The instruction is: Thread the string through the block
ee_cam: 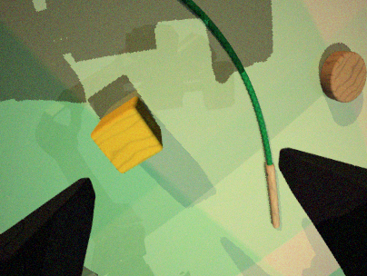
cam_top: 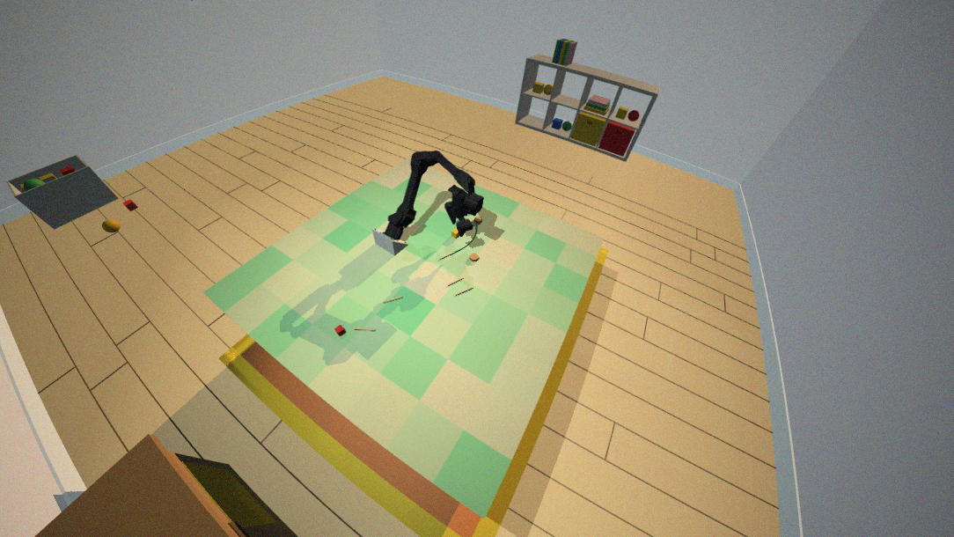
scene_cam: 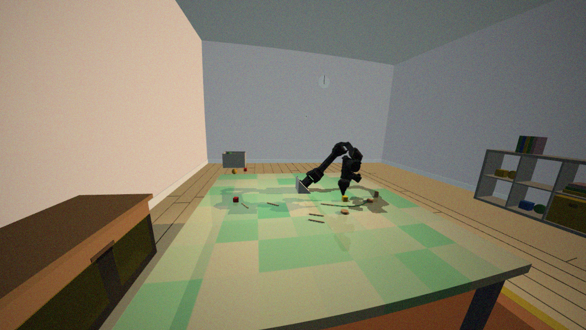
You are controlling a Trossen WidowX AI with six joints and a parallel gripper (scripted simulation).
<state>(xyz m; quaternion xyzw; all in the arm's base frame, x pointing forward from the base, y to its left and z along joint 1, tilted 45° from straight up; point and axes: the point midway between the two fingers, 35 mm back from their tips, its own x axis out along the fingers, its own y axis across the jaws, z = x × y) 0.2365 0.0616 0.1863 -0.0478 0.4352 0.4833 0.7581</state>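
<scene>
Stick [cam_top: 446, 256] [scene_cam: 326, 204] [ee_cam: 272, 196] nearly upright in wrist view, free tip lowest

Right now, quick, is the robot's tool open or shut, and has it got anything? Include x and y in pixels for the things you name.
Tool [ee_cam: 188, 172]: open wide, holding nothing; the stick with the green string [ee_cam: 272, 195] isn't gripped.

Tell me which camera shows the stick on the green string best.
The wrist view: the stick appears large, its join to the string plain. The top and exterior views show only a thin line on the table.
</scene>
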